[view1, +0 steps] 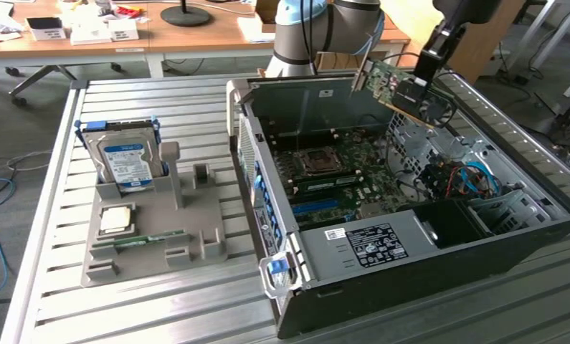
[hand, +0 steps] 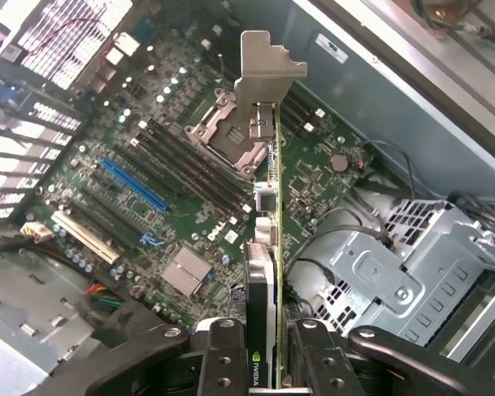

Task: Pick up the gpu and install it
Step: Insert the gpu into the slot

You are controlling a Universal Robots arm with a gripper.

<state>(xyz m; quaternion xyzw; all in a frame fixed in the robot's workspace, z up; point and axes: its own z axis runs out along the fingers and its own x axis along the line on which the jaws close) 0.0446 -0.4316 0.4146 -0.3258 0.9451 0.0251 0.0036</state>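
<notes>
Gpu (view1: 388, 80) clamped in hand (hand: 268, 363), held tilted above motherboard (hand: 148, 157) of open computer case (view1: 409, 276) on tabletop (view1: 141, 308).

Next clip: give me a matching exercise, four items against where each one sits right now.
1 gpu
2 hard drive
3 RAM stick
4 blue slot

A upright in the tray
B on the motherboard
C held by the hand over the case
D lying low in the tray

Pairs: 1-C, 2-A, 3-D, 4-B.
</notes>
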